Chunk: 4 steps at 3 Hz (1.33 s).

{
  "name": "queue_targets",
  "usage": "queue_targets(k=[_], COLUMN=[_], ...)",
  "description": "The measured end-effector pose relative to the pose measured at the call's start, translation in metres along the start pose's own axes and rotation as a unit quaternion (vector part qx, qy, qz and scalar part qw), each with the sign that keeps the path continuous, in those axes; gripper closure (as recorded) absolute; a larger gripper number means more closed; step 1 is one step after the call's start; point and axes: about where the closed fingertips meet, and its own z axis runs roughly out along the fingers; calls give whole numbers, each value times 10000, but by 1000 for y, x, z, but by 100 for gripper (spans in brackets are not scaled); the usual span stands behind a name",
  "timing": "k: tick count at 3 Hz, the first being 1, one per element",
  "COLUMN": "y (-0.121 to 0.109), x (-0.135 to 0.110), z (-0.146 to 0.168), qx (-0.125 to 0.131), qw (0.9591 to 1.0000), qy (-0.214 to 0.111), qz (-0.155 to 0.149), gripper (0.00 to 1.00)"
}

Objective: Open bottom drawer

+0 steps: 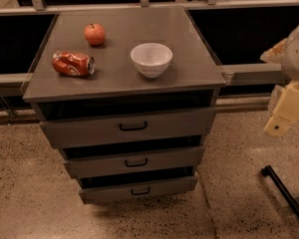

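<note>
The grey cabinet (124, 78) stands in the middle of the camera view with three drawers stacked below its top. The bottom drawer (164, 185) is the lowest and narrowest grey front, with a small black bar handle (140, 190) and a dark gap above it. The mid-sized drawer (134, 162) and the widest top drawer (132, 127) sit above it. My gripper (286, 111), cream coloured, hangs at the right edge of the view. It is well to the right of the cabinet and about level with the top drawer, touching nothing.
On the cabinet top lie a red apple (94, 34), a crushed red can (73, 63) and a white bowl (151, 59). A black bar (284, 193) lies on the speckled floor at the lower right. A metal rail (249, 73) runs behind the cabinet.
</note>
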Motion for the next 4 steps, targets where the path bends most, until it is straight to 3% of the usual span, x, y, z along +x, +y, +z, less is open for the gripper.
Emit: queue_targets(k=[1, 2, 3, 4], y=[20, 60, 78, 75], x=[31, 57, 66, 51], z=[58, 122, 142, 145], qx=[-171, -456, -607, -660], qw=[9970, 9953, 9948, 9906], qy=[-510, -608, -545, -1096], qz=[553, 600, 607, 479], gripper=[0, 0, 0, 0])
